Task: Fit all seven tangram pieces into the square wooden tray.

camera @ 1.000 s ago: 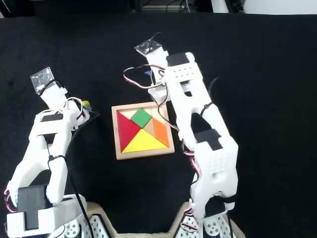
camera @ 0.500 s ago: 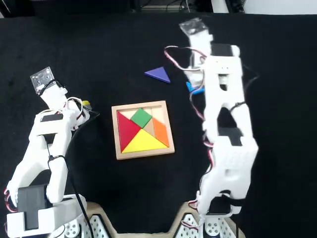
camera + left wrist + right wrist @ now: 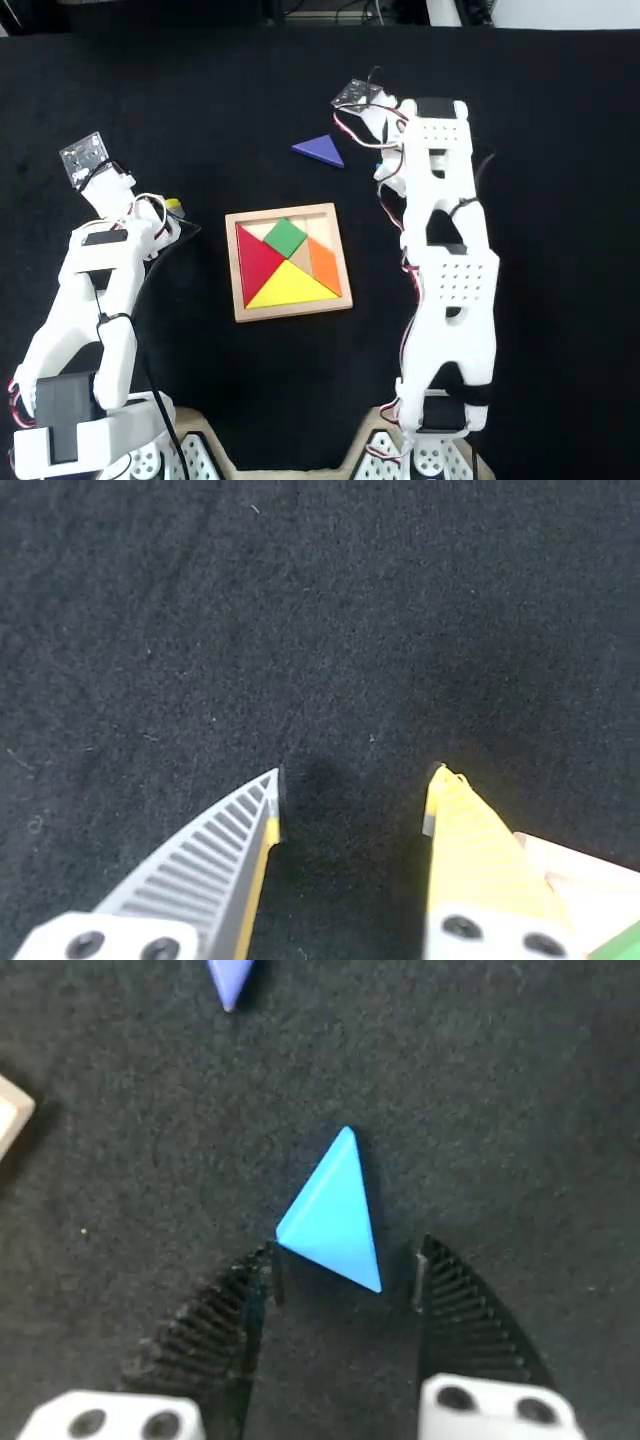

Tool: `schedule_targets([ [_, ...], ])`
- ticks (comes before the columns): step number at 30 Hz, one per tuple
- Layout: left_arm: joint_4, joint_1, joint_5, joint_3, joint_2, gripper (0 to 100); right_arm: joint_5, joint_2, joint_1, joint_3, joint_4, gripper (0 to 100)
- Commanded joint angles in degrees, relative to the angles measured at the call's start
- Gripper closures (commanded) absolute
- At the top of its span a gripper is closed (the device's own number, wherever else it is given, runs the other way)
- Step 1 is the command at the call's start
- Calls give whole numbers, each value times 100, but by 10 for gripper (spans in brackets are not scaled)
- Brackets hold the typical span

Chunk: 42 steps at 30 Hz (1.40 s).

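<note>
Black cloth table: tray part-filled, two triangles waiting outside.
The wooden tray (image 3: 231, 265) holds a red triangle (image 3: 257, 262), a yellow triangle (image 3: 290, 288), a green square (image 3: 286, 238) and an orange piece (image 3: 324, 262). Pale gaps show along its far edge, and I cannot tell whether a tan patch is a piece or bare wood. My right gripper (image 3: 340, 1260) hangs with jaws apart around the light blue triangle (image 3: 333, 1215). The purple triangle (image 3: 320, 150) lies nearby. My left gripper (image 3: 352, 780), also parted, sits over cloth beside the tray, and my right arm flanks the other side.
</note>
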Motion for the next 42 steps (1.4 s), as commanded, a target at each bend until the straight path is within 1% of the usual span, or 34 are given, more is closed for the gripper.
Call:
schedule_targets([
  [1, -97, -4, -26, -277, -18, 766, 114, 92, -167, -760, 281, 782],
  [5, -97, -4, -26, -277, -18, 766, 466, 497, -229, -1182, 563, 783],
  [13, -97, -4, -26, -277, -18, 766, 492, 1182, -229, -2123, 1020, 784],
  [15, -97, -4, -26, -277, -18, 766, 492, 1341, -229, -2334, 1064, 805],
  [20, -97, -4, -26, -277, -18, 766, 492, 1684, -255, -2826, 1064, 919],
  [24, -97, -4, -26, -277, -18, 766, 492, 1851, -255, -3319, 1125, 931],
  [26, -97, -4, -26, -277, -18, 766, 501, 1833, -273, -3662, 1363, 931],
  [29, -97, -4, -26, -277, -18, 766, 510, 1780, -492, -4391, 1908, 931],
  [32, -97, -4, -26, -277, -18, 766, 484, 1675, -738, -4796, 1943, 931],
  [37, -97, -22, -26, -277, -18, 767, 501, 1174, -1248, -4567, 1943, 931],
  [39, -97, -31, -26, -277, -18, 767, 492, 787, -1459, -4075, 1952, 931],
  [42, -97, -31, -9, -277, -18, 767, 501, -110, -1732, -2826, 1952, 931],
])
